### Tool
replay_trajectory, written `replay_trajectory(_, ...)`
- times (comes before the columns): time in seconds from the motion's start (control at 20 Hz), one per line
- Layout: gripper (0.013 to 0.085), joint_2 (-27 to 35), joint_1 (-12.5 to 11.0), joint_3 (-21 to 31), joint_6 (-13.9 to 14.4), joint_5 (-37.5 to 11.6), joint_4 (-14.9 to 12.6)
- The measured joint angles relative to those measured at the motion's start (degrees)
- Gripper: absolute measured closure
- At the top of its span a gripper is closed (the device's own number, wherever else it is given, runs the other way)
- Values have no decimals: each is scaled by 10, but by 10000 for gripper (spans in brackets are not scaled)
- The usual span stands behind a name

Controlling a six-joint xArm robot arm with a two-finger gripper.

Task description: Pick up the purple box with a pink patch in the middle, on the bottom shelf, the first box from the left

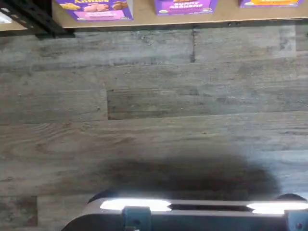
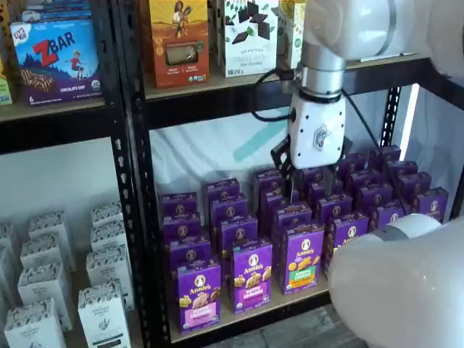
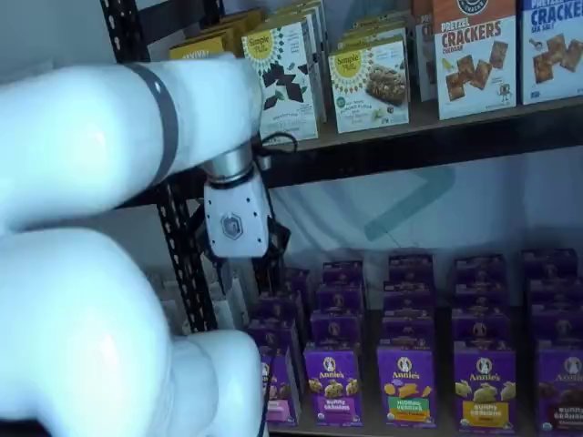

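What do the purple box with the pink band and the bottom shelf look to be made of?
The purple box looks like printed paperboard with a slight sheen: flat faces, crisp folded edges. The bottom shelf appears to be a light-brown matte board, perhaps fiberboard or wood, edged by a black, probably painted-metal rail.

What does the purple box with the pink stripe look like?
The purple box is a small cardboard-looking carton standing upright at the front of the bottom shelf. It has a white round logo near the top, a tan snack picture and a pink band low on its front. More purple cartons stand behind and beside it. The tool hangs above the rows, not touching it.
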Motion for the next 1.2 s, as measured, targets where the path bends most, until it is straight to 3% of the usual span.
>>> replay_trajectory(0.5, 130, 56, 4, 56, 3, -103, -5)
replay_trajectory(0.8, 130, 91, 4, 90, 10, -185, -27)
replay_trajectory(1.2, 130, 173, 1, 109, -28, -301, 27)
